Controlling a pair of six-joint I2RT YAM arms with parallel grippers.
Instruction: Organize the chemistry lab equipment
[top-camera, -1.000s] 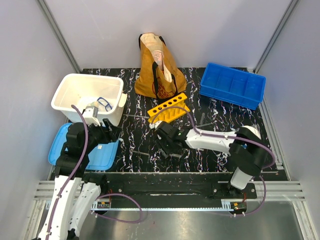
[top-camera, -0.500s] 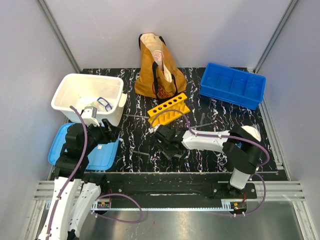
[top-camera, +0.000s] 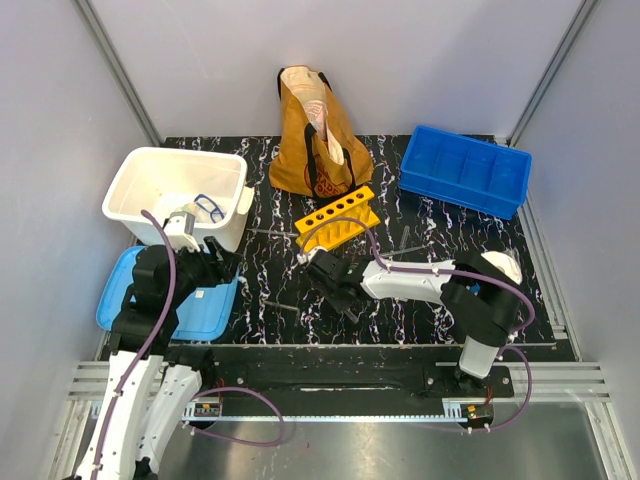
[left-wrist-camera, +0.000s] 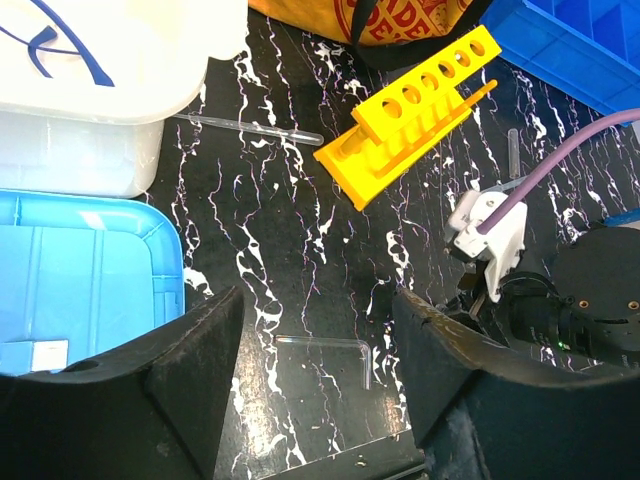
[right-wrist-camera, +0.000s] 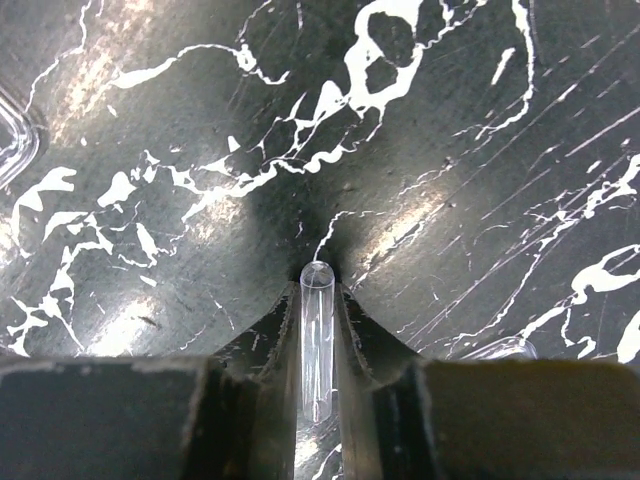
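In the right wrist view a clear test tube (right-wrist-camera: 317, 330) lies lengthwise between my right gripper's (right-wrist-camera: 318, 300) fingers, which are shut on it just above the black marbled table. From above, that right gripper (top-camera: 325, 283) sits near the table's middle, just in front of the yellow six-hole rack (top-camera: 338, 215). My left gripper (left-wrist-camera: 318, 370) hangs open over a bent clear glass tube (left-wrist-camera: 330, 343) on the table, not touching it. A long straight tube (left-wrist-camera: 250, 128) lies beside the white bin. The rack (left-wrist-camera: 415, 110) is standing upright.
A white bin (top-camera: 175, 190) stands at the back left, with a blue lid (top-camera: 130, 290) in front of it under the left arm. A mustard tote bag (top-camera: 315, 135) stands at the back centre and a blue compartment tray (top-camera: 465, 170) at the back right.
My right gripper has shifted slightly left and its fingers have closed on the test tube. The left arm has not moved.
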